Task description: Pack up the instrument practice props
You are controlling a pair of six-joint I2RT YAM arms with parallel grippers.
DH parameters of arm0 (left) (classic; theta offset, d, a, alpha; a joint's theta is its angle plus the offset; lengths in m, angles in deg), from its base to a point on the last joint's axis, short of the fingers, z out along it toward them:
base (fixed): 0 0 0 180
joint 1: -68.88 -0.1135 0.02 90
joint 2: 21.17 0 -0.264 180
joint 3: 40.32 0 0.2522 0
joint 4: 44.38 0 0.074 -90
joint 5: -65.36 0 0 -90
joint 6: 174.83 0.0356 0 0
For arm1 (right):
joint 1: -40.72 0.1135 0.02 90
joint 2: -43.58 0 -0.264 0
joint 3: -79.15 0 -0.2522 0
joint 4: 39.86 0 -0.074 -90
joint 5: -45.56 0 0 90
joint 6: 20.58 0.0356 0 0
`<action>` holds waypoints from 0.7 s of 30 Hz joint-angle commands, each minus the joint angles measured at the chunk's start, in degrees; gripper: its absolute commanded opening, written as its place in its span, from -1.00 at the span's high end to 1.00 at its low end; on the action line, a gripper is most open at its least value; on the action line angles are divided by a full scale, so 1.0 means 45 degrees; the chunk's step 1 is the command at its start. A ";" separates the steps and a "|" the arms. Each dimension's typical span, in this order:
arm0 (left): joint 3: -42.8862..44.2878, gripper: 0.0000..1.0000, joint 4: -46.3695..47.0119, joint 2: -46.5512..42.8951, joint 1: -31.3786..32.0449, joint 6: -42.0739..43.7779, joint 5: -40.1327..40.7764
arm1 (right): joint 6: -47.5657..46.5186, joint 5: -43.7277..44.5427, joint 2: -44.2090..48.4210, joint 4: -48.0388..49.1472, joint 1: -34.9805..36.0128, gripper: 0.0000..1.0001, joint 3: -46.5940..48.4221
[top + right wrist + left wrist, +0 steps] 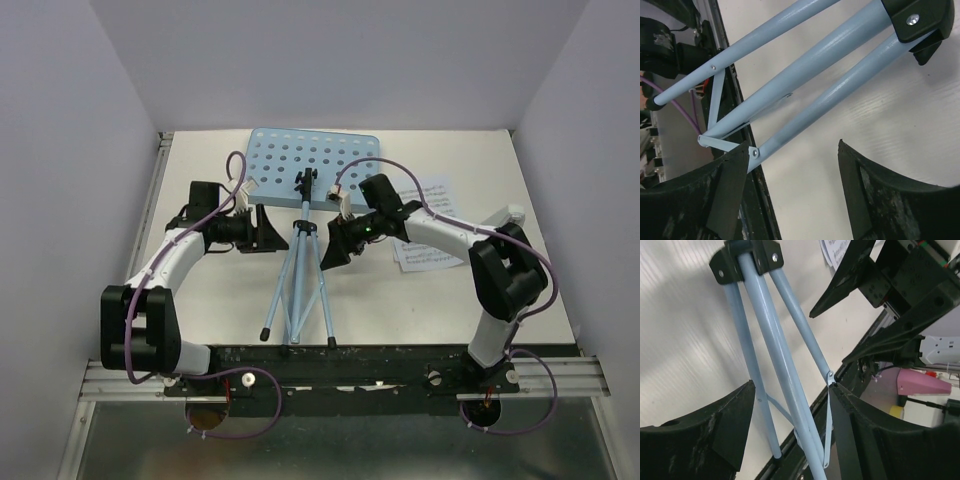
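Observation:
The light-blue music stand lies on the table, its perforated tray (315,163) at the back and its folded tripod legs (298,285) pointing to the near edge. My left gripper (270,232) is open just left of the top of the legs. In the left wrist view the legs (775,355) run between its open fingers, gripper (792,425). My right gripper (332,248) is open just right of the legs. In the right wrist view one leg (840,97) runs behind its left fingertip, gripper (792,165). White printed sheet-music pages (428,228) lie under my right arm.
White walls close in the table on the left, back and right. A black rail (340,360) runs along the near edge by the leg tips. The stand's black hub (747,257) joins the legs. My right gripper's fingers also show in the left wrist view (850,280).

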 commanded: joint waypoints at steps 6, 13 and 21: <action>-0.1180 -0.27 0.0402 -0.0192 0.0100 -0.0045 -0.1569 | 0.1474 -0.1251 -0.0719 0.1257 0.0120 -0.35 0.0102; -0.1669 -0.11 0.1477 0.0081 0.0119 -0.0359 -0.2057 | 0.1787 -0.1057 -0.1363 0.1708 0.0335 -0.03 0.0316; -0.1709 0.68 0.2629 0.1251 0.0450 -0.0710 -0.2176 | 0.2529 -0.0764 -0.1949 0.2273 0.0589 0.70 0.0629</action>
